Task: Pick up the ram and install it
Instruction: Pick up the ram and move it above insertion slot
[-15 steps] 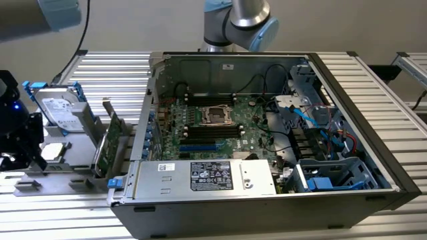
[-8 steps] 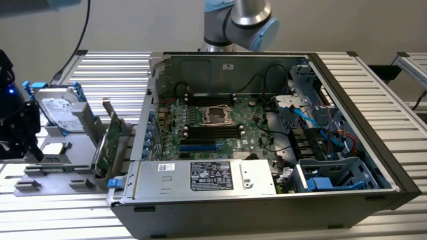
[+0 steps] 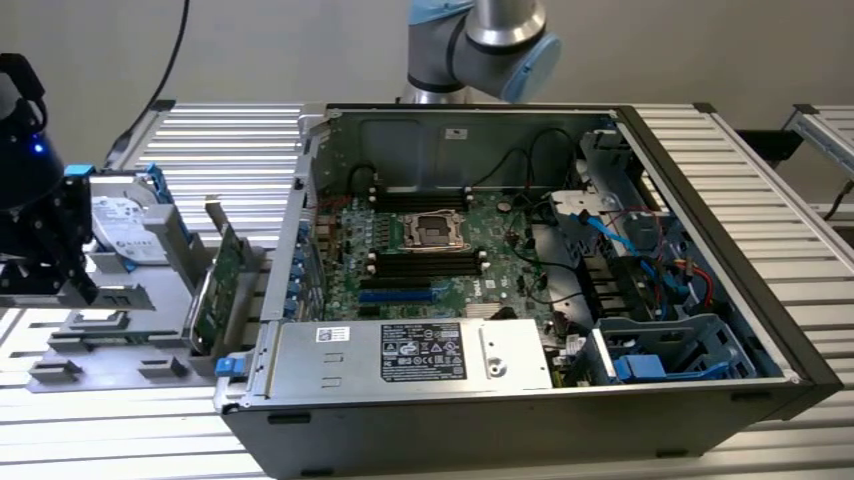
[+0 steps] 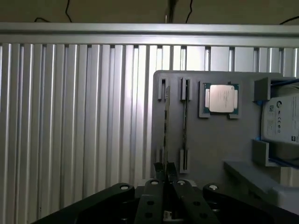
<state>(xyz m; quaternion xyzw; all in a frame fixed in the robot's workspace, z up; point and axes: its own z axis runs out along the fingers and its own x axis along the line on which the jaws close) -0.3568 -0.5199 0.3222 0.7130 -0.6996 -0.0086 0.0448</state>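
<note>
The gripper stood over the grey holder tray, its fingers drawn close together on the middle of the ram. The ram was seen edge-on, in line with its tray slot and beside a second strip. Whether it sat in the slot or hung clear could not be told. Print on the hard drive label and on the black label of the open computer case was unreadable.

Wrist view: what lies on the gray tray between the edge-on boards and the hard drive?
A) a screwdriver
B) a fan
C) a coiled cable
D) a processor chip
D: a square processor chip with a silvery lid sits in the gray tray, between the edge-on boards and the hard drive.
</note>
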